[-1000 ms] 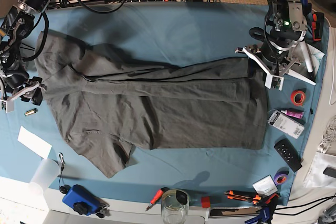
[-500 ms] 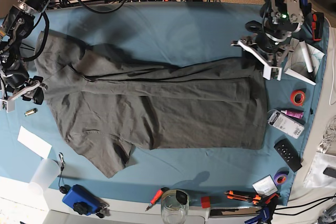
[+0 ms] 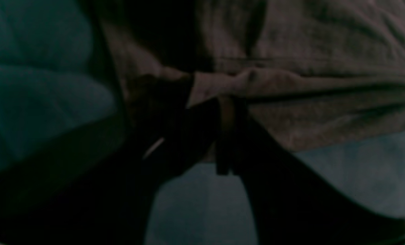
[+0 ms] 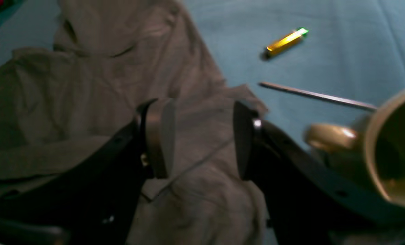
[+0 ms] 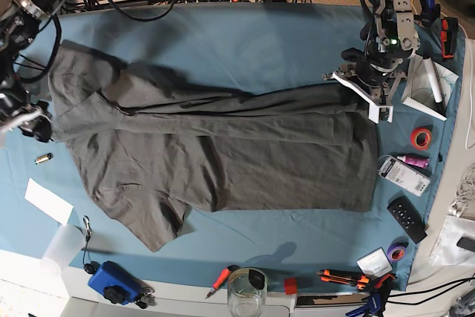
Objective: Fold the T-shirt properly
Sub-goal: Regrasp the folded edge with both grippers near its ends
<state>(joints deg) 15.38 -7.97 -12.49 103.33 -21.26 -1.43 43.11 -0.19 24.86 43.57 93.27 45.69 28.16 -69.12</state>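
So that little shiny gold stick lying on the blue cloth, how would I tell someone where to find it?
Start at the big grey T-shirt spread over the blue table cloth. Go to its collar end in the base view; just beyond lies the gold stick. It is the small metallic gold thing there, green-tipped in the right wrist view, unlike the white paper slip nearby.

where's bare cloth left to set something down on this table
Widest bare blue cloth: above the T-shirt, below the cables. A thinner strip runs under its hem. Crowded: the right edge, with the red tape roll and remote, and the front edge around the glass jar.
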